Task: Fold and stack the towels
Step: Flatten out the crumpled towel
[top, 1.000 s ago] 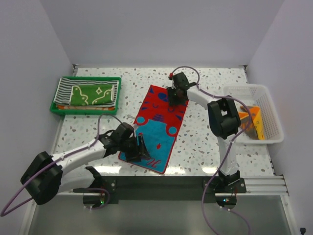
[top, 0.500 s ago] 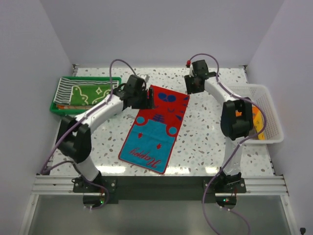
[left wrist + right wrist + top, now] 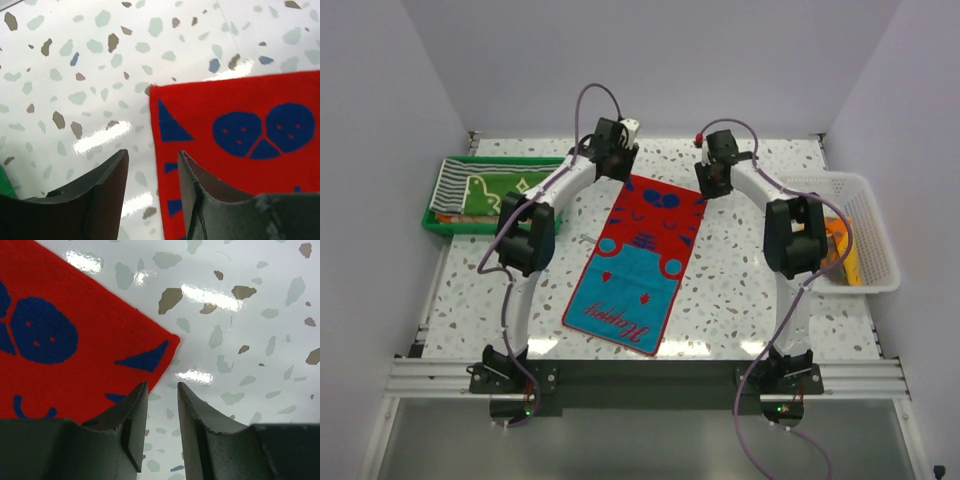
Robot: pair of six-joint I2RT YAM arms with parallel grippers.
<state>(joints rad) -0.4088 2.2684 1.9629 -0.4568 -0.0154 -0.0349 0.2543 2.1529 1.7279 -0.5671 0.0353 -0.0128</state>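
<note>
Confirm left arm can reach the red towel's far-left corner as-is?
Likely yes. The left gripper is open over the side edge of the red towel, that corner just ahead of it, and nothing lies between.

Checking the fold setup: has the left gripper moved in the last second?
Yes. The left gripper went from the red-and-blue towel's near corner to its far left corner, about level with the green tray's far rim.

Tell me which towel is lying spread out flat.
The red-and-blue towel on the table, fully unfolded. The green towel and striped towel sit folded in the green tray; the orange towel is in the white basket.
</note>
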